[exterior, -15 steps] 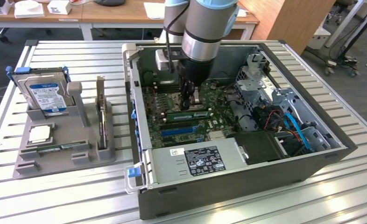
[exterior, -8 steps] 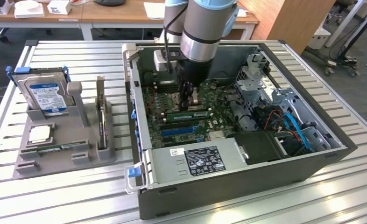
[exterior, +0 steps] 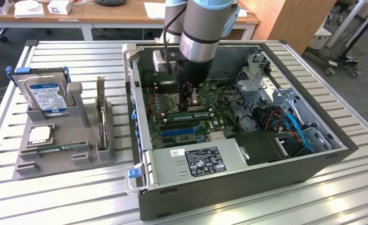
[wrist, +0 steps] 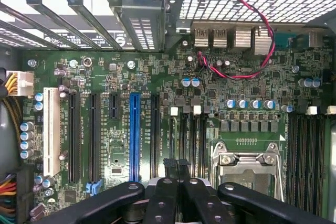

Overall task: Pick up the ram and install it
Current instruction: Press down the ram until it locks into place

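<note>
in the exterior view i am reaching down into the open computer case (exterior: 234,187), my gripper (exterior: 188,104) hanging with its fingers closed just above the ram (exterior: 187,115), a green stick lying along the motherboard (exterior: 171,101). the hard drive (exterior: 47,96) is standing in the grey holder (exterior: 59,159) at the exterior view's left.

in the wrist view my gripper (wrist: 177,167) is hovering, fingers pressed together, over the motherboard's slots, beside the blue slot (wrist: 134,135).
</note>
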`<state>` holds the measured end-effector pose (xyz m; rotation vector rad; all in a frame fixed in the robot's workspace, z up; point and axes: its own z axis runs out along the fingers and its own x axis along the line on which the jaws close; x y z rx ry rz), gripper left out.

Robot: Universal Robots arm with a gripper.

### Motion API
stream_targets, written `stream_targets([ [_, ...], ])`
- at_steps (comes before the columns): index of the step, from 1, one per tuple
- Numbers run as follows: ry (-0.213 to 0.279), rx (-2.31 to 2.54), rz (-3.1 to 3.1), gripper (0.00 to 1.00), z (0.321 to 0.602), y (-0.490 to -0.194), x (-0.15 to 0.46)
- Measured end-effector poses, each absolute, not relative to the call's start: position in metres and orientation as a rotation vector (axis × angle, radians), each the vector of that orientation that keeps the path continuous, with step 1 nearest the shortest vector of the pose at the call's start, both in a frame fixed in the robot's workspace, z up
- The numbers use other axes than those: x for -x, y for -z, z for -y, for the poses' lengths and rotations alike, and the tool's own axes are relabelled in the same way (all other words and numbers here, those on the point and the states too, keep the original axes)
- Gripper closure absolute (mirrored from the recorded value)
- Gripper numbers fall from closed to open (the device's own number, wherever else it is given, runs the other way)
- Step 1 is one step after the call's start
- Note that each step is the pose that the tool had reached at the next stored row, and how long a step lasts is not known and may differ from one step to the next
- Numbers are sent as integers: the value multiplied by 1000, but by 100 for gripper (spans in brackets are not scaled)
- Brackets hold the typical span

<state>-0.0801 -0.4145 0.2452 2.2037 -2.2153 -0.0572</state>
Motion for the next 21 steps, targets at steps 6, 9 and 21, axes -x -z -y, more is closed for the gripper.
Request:
stream_targets([
  [6,57,-2204,2215,90,415,-244,80],
  [9,57,-2204,2215,90,414,-241,80],
  [21,57,-2204,2215,90,414,-234,81],
])
